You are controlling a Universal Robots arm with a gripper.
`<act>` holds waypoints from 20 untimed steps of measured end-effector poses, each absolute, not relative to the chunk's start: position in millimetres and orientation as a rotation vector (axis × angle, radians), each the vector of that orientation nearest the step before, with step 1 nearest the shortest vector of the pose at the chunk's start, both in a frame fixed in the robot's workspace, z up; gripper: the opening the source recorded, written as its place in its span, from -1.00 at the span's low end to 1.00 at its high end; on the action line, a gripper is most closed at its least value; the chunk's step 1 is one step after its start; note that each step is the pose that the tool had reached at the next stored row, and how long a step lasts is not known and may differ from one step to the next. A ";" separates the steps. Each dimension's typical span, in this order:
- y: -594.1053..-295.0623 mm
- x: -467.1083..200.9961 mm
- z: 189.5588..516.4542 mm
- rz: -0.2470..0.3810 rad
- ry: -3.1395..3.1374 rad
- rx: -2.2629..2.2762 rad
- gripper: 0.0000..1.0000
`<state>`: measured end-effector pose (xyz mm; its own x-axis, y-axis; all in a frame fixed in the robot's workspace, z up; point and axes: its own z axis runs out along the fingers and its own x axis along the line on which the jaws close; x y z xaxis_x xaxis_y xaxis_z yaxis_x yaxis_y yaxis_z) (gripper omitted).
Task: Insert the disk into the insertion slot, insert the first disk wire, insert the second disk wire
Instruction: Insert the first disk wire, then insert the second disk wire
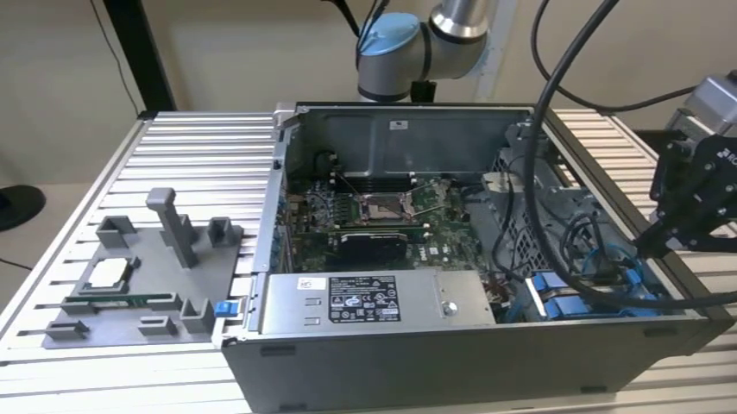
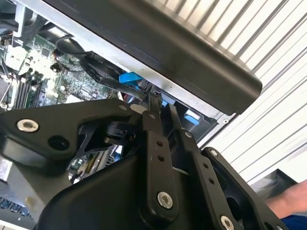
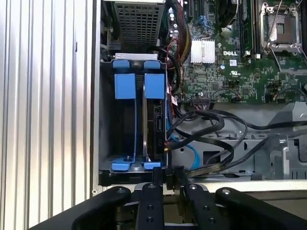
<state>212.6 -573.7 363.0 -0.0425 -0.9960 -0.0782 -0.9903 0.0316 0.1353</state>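
The insertion slot [image 3: 125, 129] is a bay with blue rails and two blue tabs in the case's corner. It also shows in the exterior view as the insertion slot [image 1: 576, 302], at the case's front right. A flat part that looks like the disk [image 3: 157, 122] stands edge-on in the slot's right half, with a blue carrier tab above it. My gripper [image 3: 168, 178] sits just outside the bay's end, its fingers [image 2: 152, 120] close together on a small black wire plug [image 3: 169, 173]. A black and yellow wire runs from it into the case. The gripper [image 1: 674, 237] hovers over the case's right wall.
The open computer case [image 1: 461, 362] lies on a ribbed aluminium table. A grey power supply box [image 1: 368, 302] sits at its front and the motherboard [image 1: 368, 216] behind. Loose black cables [image 3: 211, 124] cross beside the bay. A grey fixture [image 1: 138, 276] stands at the exterior view's left. A hand [image 2: 288, 203] is nearby.
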 end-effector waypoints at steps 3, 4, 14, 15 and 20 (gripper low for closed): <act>-573.7 212.4 362.9 -0.241 -2.240 2.140 -1.00; -573.7 212.3 363.3 -0.243 -2.242 2.140 -1.00; -573.7 198.1 380.0 -0.251 -2.248 2.139 -1.00; -573.7 196.0 381.2 -0.251 -2.249 2.139 -1.00; -573.7 185.6 387.4 -0.252 -2.250 2.138 -1.00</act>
<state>185.6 -573.7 387.4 -0.0572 -0.9942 -0.0913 -0.9897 0.0445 0.1358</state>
